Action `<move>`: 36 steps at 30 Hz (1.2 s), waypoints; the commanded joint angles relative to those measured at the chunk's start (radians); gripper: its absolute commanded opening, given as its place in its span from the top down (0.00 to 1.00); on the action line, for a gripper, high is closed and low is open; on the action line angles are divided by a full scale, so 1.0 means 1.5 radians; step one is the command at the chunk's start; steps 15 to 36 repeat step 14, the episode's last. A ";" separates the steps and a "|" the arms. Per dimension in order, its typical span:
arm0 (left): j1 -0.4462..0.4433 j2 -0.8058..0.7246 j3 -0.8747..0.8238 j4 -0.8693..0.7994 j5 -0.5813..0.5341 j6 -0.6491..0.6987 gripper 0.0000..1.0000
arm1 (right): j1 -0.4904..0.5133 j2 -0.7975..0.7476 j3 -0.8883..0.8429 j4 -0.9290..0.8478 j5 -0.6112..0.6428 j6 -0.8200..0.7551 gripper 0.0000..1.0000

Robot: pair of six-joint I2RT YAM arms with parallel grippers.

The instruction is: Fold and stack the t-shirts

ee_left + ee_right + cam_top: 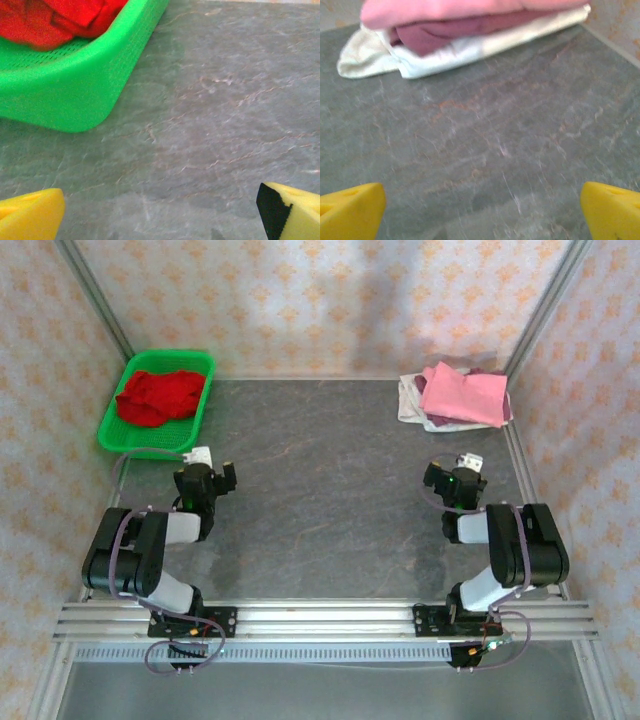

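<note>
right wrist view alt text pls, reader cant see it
A folded stack lies on the grey table: pink t-shirt on top, maroon t-shirt in the middle, off-white t-shirt underneath. The right gripper hangs open short of it, holding nothing.

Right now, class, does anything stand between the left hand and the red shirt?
Only the green basket: the red shirt lies inside, behind its near wall. Between the open left hand and the basket, the table is bare.
</note>
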 commanded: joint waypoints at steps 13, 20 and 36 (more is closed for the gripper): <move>-0.005 -0.012 -0.002 0.036 0.043 0.032 0.00 | 0.017 0.002 0.028 0.015 0.010 -0.026 0.01; -0.007 -0.019 -0.023 0.070 0.055 0.040 0.00 | 0.020 0.002 0.028 0.015 0.011 -0.029 0.01; -0.007 -0.019 -0.023 0.070 0.055 0.040 0.00 | 0.020 0.002 0.028 0.015 0.011 -0.029 0.01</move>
